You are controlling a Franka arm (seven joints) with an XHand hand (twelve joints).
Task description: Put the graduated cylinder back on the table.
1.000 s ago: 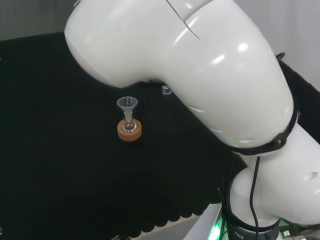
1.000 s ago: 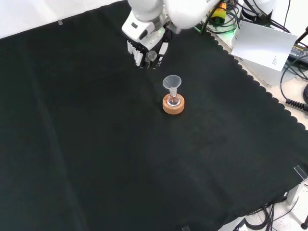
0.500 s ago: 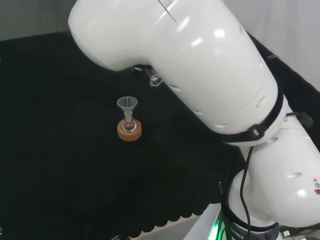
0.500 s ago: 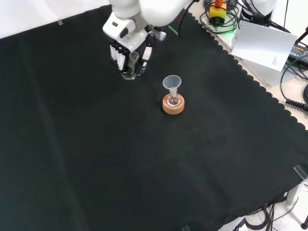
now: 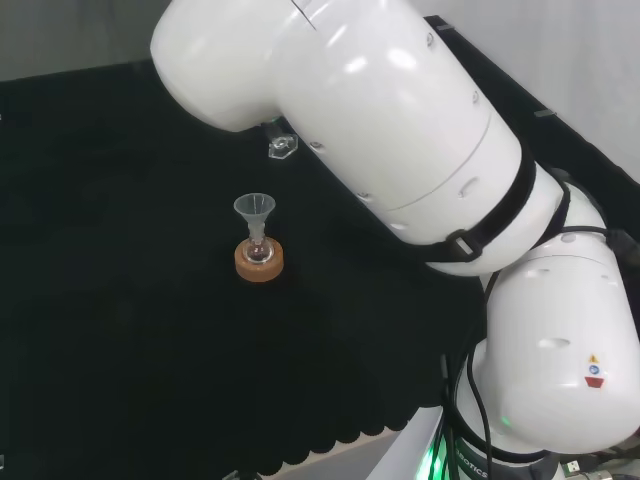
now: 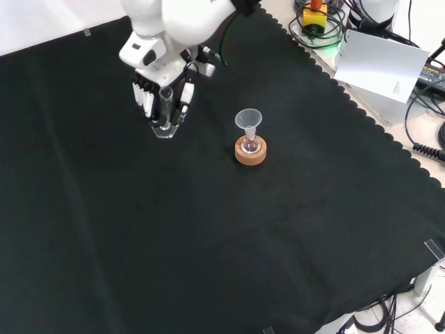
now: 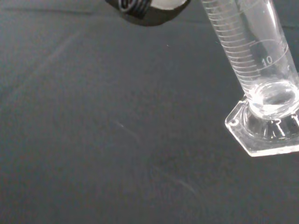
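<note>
Fingers point(image 6: 148, 99) curled round the graduated cylinder point(image 6: 165, 111), the hand point(image 6: 161, 94) has swept left in the front view, away from the funnel point(image 6: 248, 120), and is still carrying it well above the table.

Arm's glossy white rounded links point(image 5: 400, 130) are showing black seam bands and a thin black cable — hand point(image 6: 161, 87) is displaying white fingers on black framing.

lab | graduated cylinder point(image 7: 254, 60), funnel point(image 6: 248, 120), robot arm point(image 5: 400, 160), cables point(image 6: 424, 132)
</note>
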